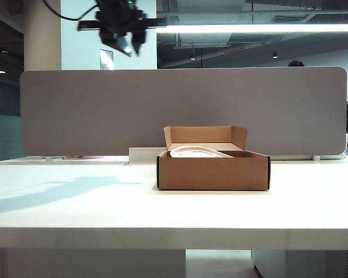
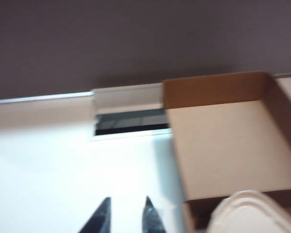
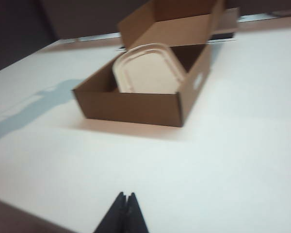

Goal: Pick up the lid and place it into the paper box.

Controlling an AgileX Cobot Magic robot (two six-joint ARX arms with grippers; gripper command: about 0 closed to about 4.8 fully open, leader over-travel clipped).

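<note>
On the white tabotop, no—on the white tabletop [image 1: 75, 202] I see the paper box [image 1: 213, 171] standing a little right of centre in the exterior view, its back flap upright and its dark front corner edges facing me. Inside it lies the lid [image 1: 196, 152], pale and oval, tilted so that one end rises above the front wall while the rest sinks out of sight behind the cardboard. My right wrist view confirms it: the lid [image 3: 148, 69] leans within the paper box [image 3: 136, 107], its raised rim clear, one long side propped toward the box wall nearest the upright flap.

High above the tabletop, at the upper left of the exterior view, I find the left gripper [image 1: 129, 45] hanging well clear of the box, with nothing between its fingers. From the left wrist view the left gripper [image 2: 126, 216] shows two dark fingertips with a plain gap between them, so it is spread partway and empty; below it is bare tabletop, and off to one side are the paper box [image 2: 223, 145] and a corner of the lid [image 2: 252, 213]. That view is blurred.

My right wrist view shows the right gripper [image 3: 124, 204] with its dark fingertips pressed together, holding nothing, over the tabletop and well apart from the box. I cannot find that arm in the exterior view.

Behind the box runs a grey partition [image 1: 104, 110], and a soft shadow [image 1: 64, 188] lies across the tabletop to the box's left.
</note>
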